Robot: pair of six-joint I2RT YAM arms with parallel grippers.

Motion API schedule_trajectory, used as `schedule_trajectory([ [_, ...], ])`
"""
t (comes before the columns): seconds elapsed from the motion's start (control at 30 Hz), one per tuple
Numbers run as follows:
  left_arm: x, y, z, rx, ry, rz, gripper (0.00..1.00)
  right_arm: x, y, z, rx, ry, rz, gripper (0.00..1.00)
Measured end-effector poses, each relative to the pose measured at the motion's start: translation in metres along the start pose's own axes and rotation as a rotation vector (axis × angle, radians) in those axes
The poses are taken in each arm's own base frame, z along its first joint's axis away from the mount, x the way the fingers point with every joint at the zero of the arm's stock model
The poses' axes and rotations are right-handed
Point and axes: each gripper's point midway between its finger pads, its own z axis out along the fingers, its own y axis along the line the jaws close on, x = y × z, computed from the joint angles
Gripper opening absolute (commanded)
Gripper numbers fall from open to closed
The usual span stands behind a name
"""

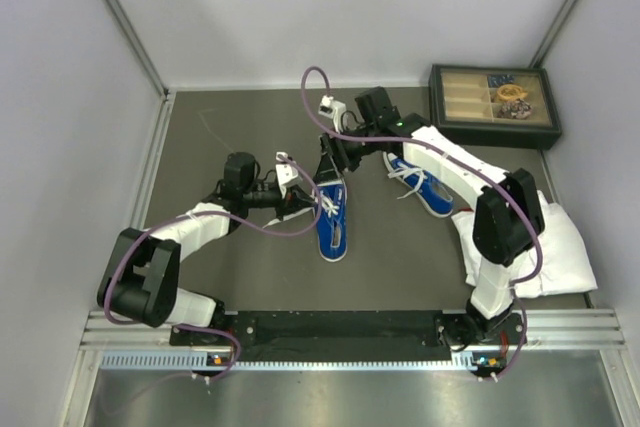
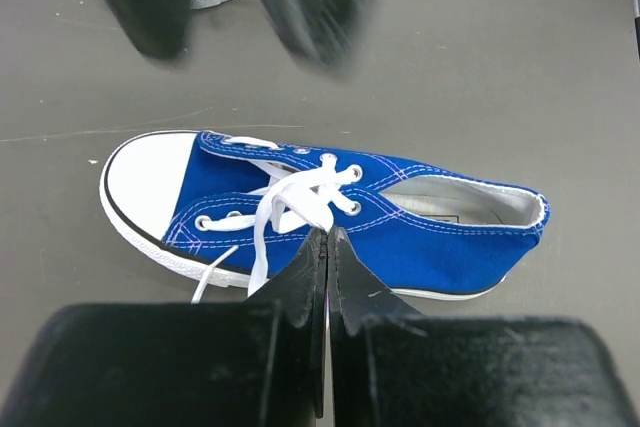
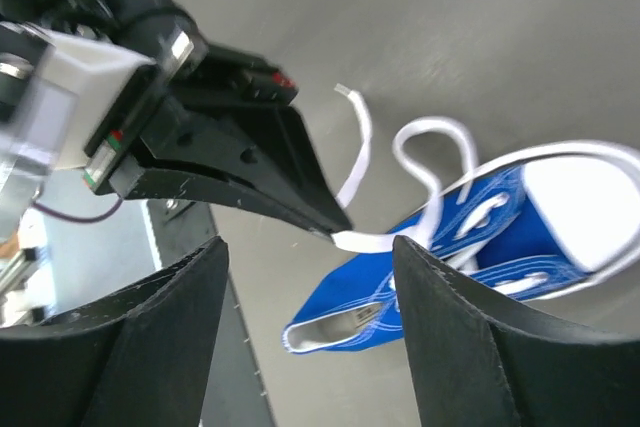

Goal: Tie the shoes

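Jaws: your left gripper [image 2: 327, 239] is clenched, fingers pressed flat together, and it's pinching a white lace [image 3: 362, 240] of the near sneaker [image 1: 333, 225] right at the tips. Your right gripper [image 3: 308, 244] is released: fingers spread wide, nothing on either pad. In the right wrist view the left gripper's tips and the pinched lace show between those fingers, touching neither.

Near sneaker is blue canvas w/ white toe cap and white sole. It sits sole-down on the gray table [image 1: 250, 127], approx mid-workspace, heel end toward the arm bases. Your left gripper is over its laced part, your right over the toe end. Laces are threaded thru the eyelets but untied. One loose end trails off the side onto the table in the left wrist view, and another curls up free in the right wrist view.

Second sneaker [image 1: 432, 195] is to the right of the first, apart from it, partly under your right arm, w/ loose laces spilling off its left side.

White cloth [image 1: 560, 247] lies at the right edge beside the right arm. Dark compartment box [image 1: 490, 133] sits in the far right corner; can't make out its contents.
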Motion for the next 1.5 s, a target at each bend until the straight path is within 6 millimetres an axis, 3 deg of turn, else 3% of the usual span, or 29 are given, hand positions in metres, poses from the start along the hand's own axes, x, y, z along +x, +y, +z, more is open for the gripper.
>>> schedule_trajectory([
  [0.2, -0.002, 0.001, 0.001, -0.003, -0.008, -0.008, 0.0, 0.022, 0.001, 0.02, -0.018, 0.066, 0.076, 0.58],
  [0.57, -0.006, 0.003, 0.005, -0.005, -0.025, -0.008, 0.0, 0.049, -0.007, 0.03, -0.016, 0.13, 0.195, 0.55],
  [1.13, -0.005, 0.006, 0.009, -0.009, -0.032, -0.01, 0.0, 0.055, -0.006, 0.032, -0.029, 0.146, 0.243, 0.19],
  [1.37, -0.005, 0.005, 0.01, -0.005, -0.031, -0.018, 0.0, 0.058, -0.014, 0.034, 0.008, 0.15, 0.245, 0.38],
  [1.5, -0.005, 0.003, 0.01, 0.0, -0.031, -0.017, 0.0, 0.059, -0.016, 0.034, 0.021, 0.152, 0.243, 0.32],
])
